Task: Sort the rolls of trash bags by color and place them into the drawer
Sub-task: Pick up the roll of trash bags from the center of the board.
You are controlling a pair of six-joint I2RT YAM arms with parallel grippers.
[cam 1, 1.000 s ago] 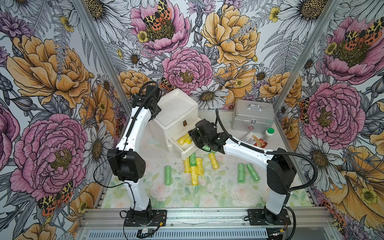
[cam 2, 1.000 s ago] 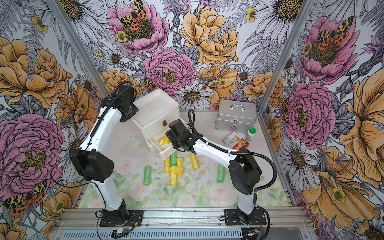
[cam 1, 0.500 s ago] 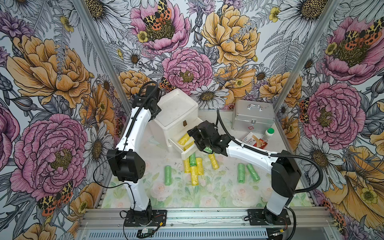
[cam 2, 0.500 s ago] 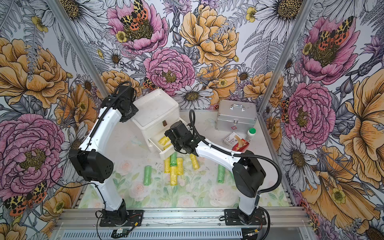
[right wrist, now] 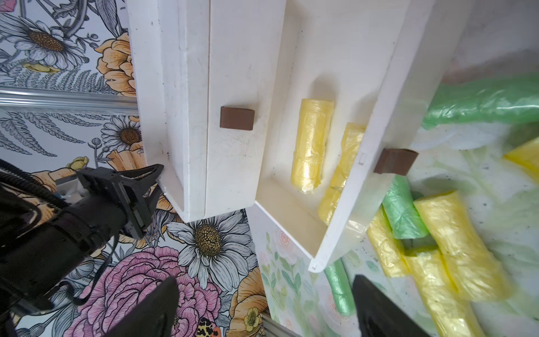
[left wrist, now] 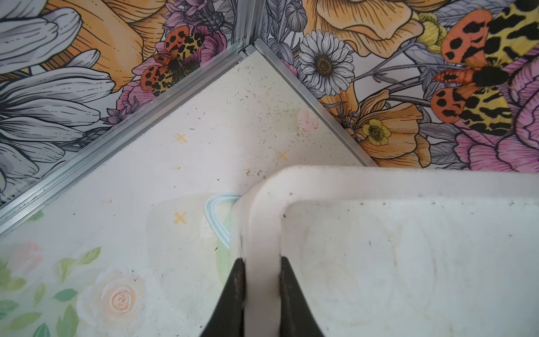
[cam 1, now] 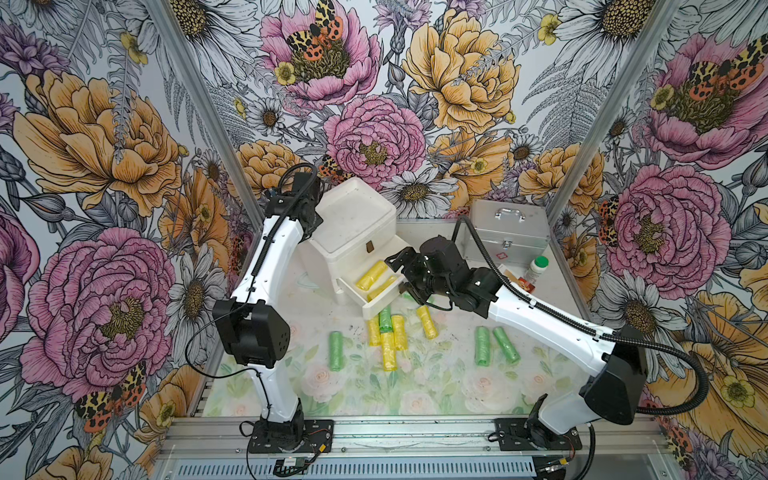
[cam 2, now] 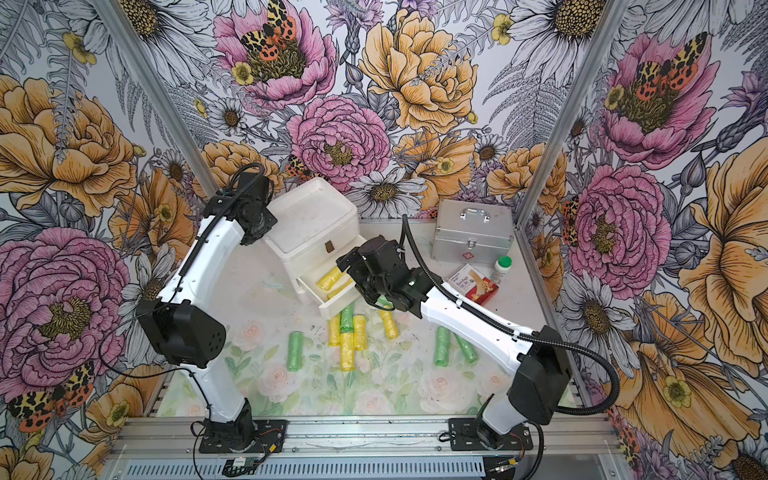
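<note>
A white drawer chest (cam 1: 353, 218) stands at the back of the flower-printed counter (cam 1: 436, 386). The left end effector (left wrist: 262, 259) holds it fast, its two black fingers (left wrist: 233, 291) closed on the raised rim of the chest's top near a corner. One drawer (cam 1: 384, 300) is pulled out toward the front, beneath a closed one with a brown pull tab (right wrist: 236, 117), and two yellow rolls (right wrist: 311, 146) lie side by side inside it. The right end effector (right wrist: 265, 278) hovers just beside the open drawer's front corner, its jaws spread wide and holding nothing. On the counter in front of the drawer a cluster of yellow trash-bag rolls (cam 1: 388, 338) lies touching one another. A green roll (cam 1: 385, 318) sits among them, partly tucked under the drawer front. Another single yellow roll (cam 1: 427, 322) lies just to the side, beneath the right arm's wrist. A lone green roll (cam 1: 336, 351) lies apart, nearer the left arm. A pair of green rolls (cam 1: 482, 345) rests side by side close to the right arm's white forearm. In both top views a silver case (cam 2: 471, 232) with a handle stands at the back near the right wall. In front of it are a white bottle (cam 2: 501, 269) with a green cap and a small red-and-white box (cam 2: 476, 284).
</note>
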